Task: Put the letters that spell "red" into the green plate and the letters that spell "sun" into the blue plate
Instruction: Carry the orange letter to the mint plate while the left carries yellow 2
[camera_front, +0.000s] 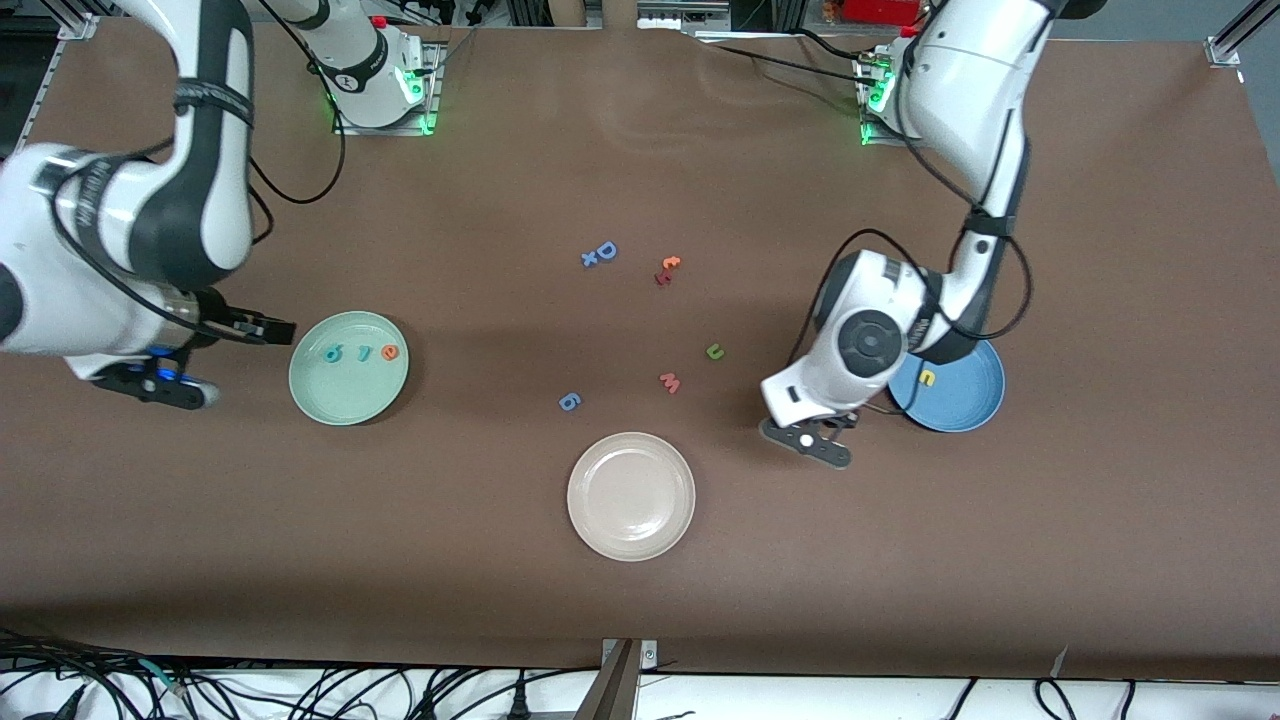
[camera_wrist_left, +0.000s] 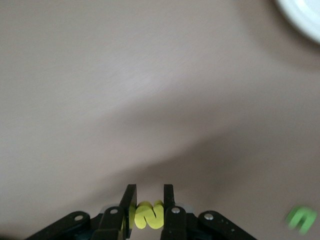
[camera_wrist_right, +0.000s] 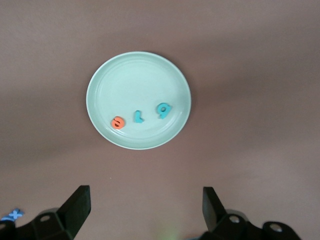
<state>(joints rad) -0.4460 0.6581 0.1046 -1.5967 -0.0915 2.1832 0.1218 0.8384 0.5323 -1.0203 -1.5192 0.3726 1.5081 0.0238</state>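
The green plate (camera_front: 348, 395) holds the teal "d" (camera_front: 333, 352), teal "r" (camera_front: 364, 352) and orange "e" (camera_front: 389, 352); the right wrist view shows the same plate (camera_wrist_right: 139, 70) with these letters. My right gripper (camera_front: 262, 328) (camera_wrist_right: 145, 195) hangs open and empty beside that plate. The blue plate (camera_front: 965, 405) holds the yellow "n" (camera_front: 927, 378). My left gripper (camera_front: 803, 425) (camera_wrist_left: 149, 192) is over bare table beside the blue plate, shut on the yellow "s" (camera_wrist_left: 149, 215). The green "u" (camera_front: 714, 351) (camera_wrist_left: 302, 219) lies on the table near it.
A cream-white plate (camera_front: 630, 496) sits nearest the front camera. Loose on the table are a pink "M" (camera_front: 670, 382), a periwinkle "6" piece (camera_front: 569, 401), a blue "D" with an "x" (camera_front: 600, 253) and a red and orange pair (camera_front: 667, 270).
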